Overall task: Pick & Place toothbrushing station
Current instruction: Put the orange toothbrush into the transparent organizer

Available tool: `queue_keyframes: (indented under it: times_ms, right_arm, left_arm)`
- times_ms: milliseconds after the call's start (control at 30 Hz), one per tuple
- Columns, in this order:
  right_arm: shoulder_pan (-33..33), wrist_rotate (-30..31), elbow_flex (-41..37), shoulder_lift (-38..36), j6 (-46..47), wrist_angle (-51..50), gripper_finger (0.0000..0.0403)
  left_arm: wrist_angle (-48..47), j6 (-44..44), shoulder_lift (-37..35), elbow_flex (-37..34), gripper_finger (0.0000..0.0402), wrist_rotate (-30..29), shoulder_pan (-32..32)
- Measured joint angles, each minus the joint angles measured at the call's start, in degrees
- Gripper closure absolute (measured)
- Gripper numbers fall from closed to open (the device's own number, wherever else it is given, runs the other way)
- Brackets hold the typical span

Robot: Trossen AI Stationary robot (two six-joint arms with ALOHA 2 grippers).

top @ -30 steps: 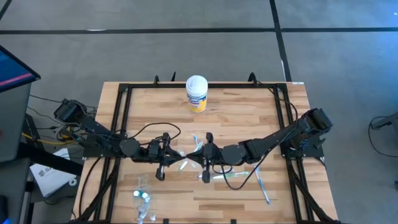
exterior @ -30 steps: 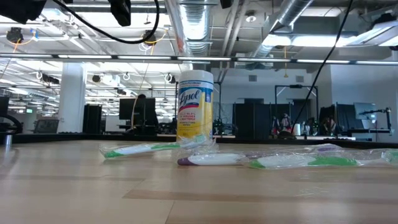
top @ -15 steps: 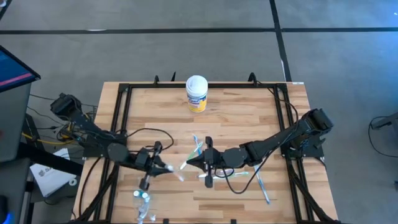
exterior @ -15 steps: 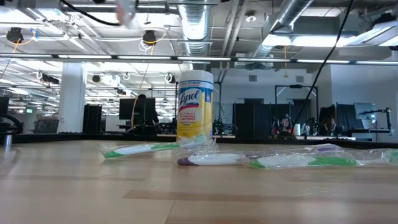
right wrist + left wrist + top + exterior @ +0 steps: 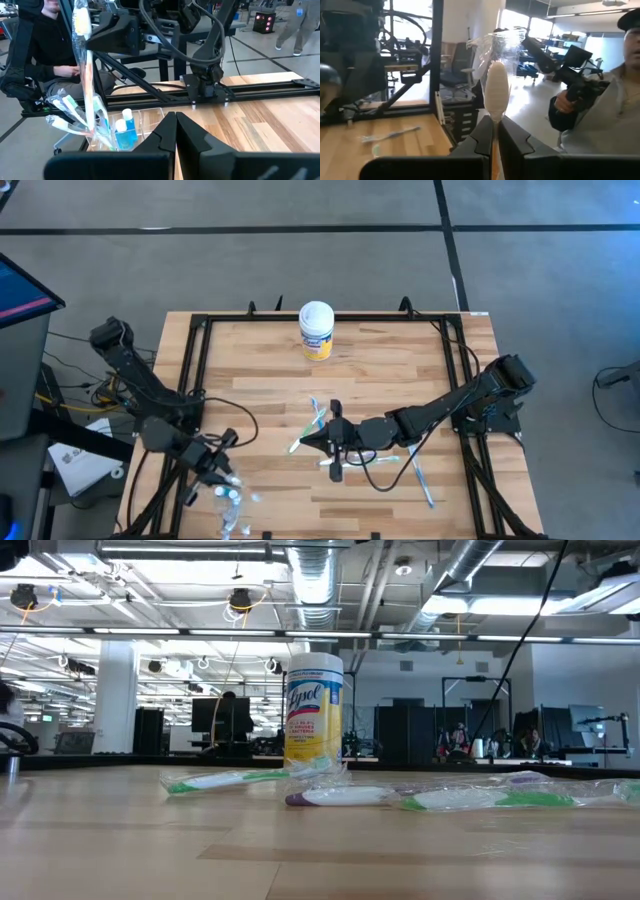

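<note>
My left gripper [image 5: 495, 125] is at the table's near-left corner [image 5: 226, 477], shut on a toothbrush [image 5: 496, 87] in a clear wrapper. It is above a clear container [image 5: 146, 116] that holds more toothbrushes [image 5: 65, 107] and two white-capped blue tubes [image 5: 126, 127]. My right gripper [image 5: 175, 119] hovers shut over the table's middle [image 5: 305, 442], and I see nothing between its fingers. Several wrapped toothbrushes [image 5: 375, 463] lie flat on the wood around it; the low view shows a green one [image 5: 225, 779] and a purple-tipped one [image 5: 340, 797]. My left gripper pinches the wrapped toothbrush between its two fingers, just below the white head [image 5: 495, 112]. The fingers come in level and lie across it. The toothbrush stands upright, lifted clear of the table. Its lower end [image 5: 94, 122] hangs down by the container's toothbrushes.
A Lysol wipes canister [image 5: 316, 330] stands at the table's far middle. A black frame [image 5: 195, 380] runs around the tabletop. A person holding a dark device [image 5: 590, 100] stands beyond the table's near side, and another sits nearby [image 5: 45, 50].
My left gripper has swung from the table's middle toward the near-left corner and risen a little, carrying the wrapped toothbrush away from my right gripper to above the clear container.
</note>
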Motion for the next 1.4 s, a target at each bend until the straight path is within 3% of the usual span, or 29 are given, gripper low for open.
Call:
queue_keyframes:
  times_ms: [133,867,1400]
  right_arm:
    - [0.0,0.0,0.0,0.0,0.02,0.0,0.0403]
    - [0.0,0.0,0.0,0.0,0.11,-0.34,0.0403]
    - [0.0,0.0,0.0,0.0,0.11,-0.81,0.0403]
  left_arm:
    - [-1.06,-1.15,-0.05,0.0,0.0397,-2.41,-2.62]
    - [-6.73,-13.06,0.0,-0.02,0.0396,-2.41,-10.92]
    - [-11.74,-13.16,0.0,-0.02,0.0396,-7.87,-14.32]
